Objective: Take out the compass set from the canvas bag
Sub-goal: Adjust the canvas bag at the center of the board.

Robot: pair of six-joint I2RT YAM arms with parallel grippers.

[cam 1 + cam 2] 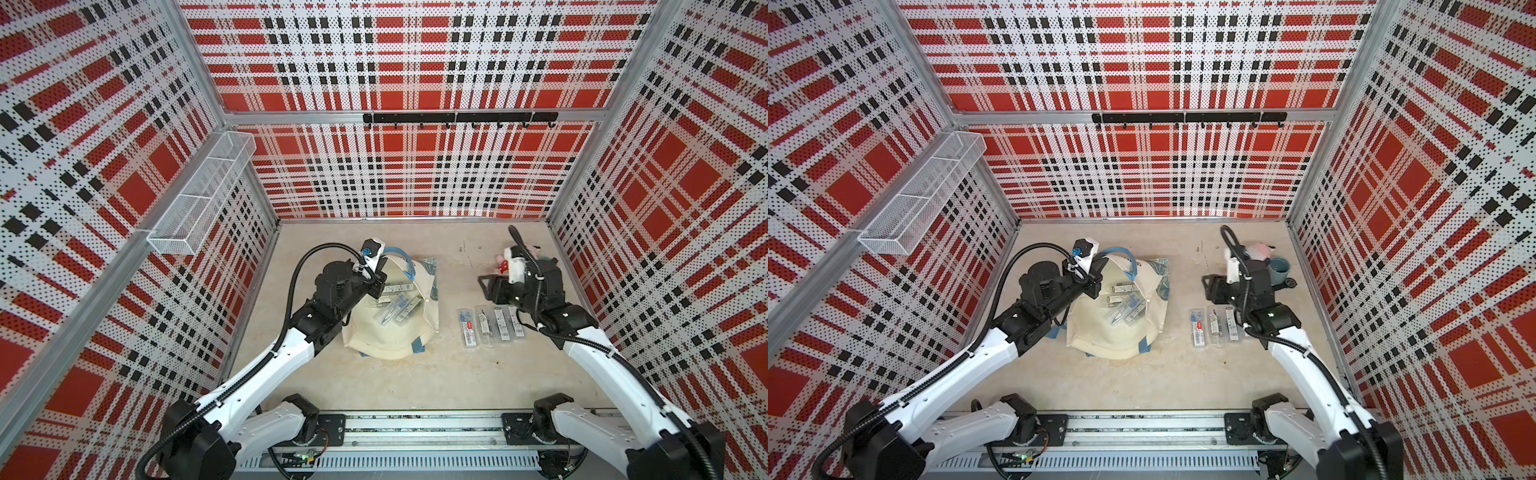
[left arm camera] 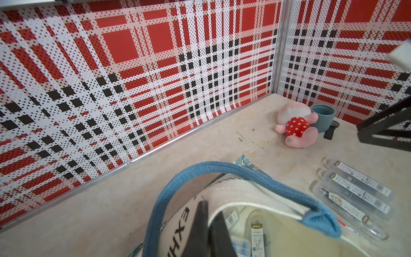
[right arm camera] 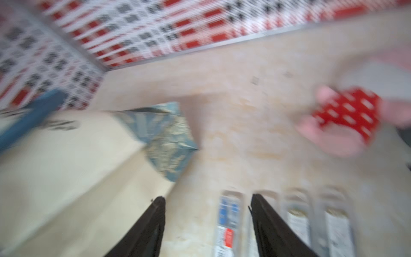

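Pinching canvas bag (image 1: 390,332) rim in closed left claw (image 2: 210,208), holding mouth wide; with empty right claw (image 3: 208,197), jaws apart, beside bag near the row of compass sets on the table.

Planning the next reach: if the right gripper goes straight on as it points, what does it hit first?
Likely bare table beside the bag's floral corner; the right gripper is open and holds nothing. Blurred view, so depth is unsure.

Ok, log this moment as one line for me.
left claw: shut on canvas bag rim | right claw: open, empty | compass sets outside: four in a row | compass sets inside: several
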